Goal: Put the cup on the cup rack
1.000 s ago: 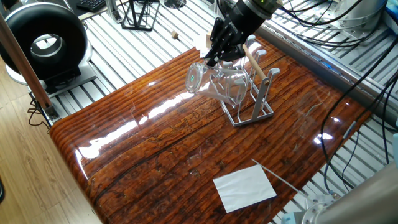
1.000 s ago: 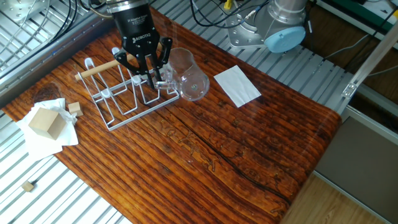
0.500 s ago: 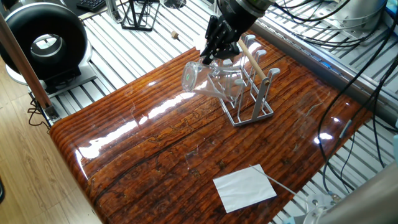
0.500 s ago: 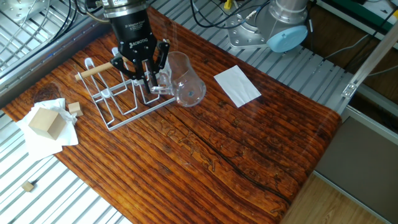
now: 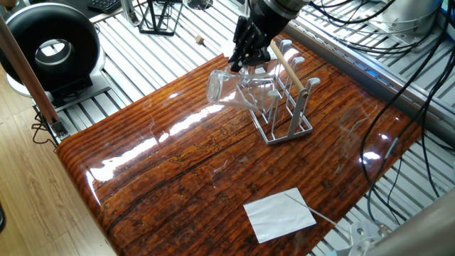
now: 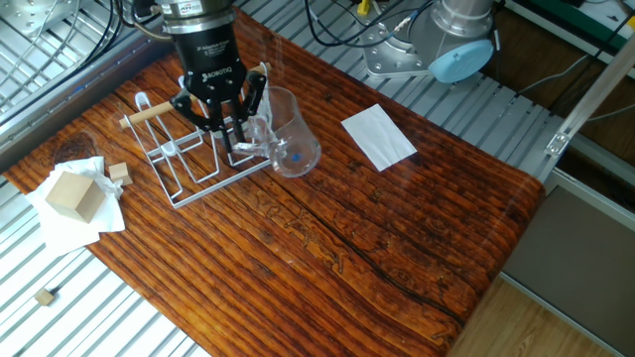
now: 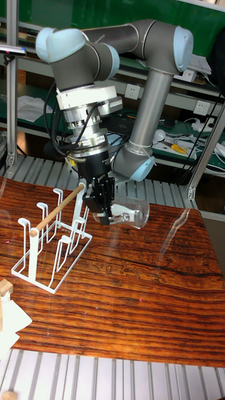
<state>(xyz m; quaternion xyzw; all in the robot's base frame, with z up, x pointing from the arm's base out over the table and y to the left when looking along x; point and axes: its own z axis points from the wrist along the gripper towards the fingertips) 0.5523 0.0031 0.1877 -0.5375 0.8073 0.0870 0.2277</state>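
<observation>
Glass like this handles stiff, smooth and breakable: the cup [image 6: 286, 134] is a clear tapered mug with a handle and a thick base, so I judge it slippery under metal fingers, heavy toward the base and best held by the handle, as it is now. The tool [image 6: 234, 124] is closed on the cup's handle and carries it tipped on its side, mouth towards the cup rack [image 6: 193, 159], base pointing away, lifted off the bench [image 6: 397, 248] just beside the rack's nearest pegs. In the tall fixed view the cup [image 7: 128, 215] hangs level with the rack's wooden handle. The rack [image 5: 288, 107] is thin white wire on a rectangular base, springy rather than solid, with a pale round wooden rod along the top. Beneath the rack, the bench is glossy, dark-grained wood.
</observation>
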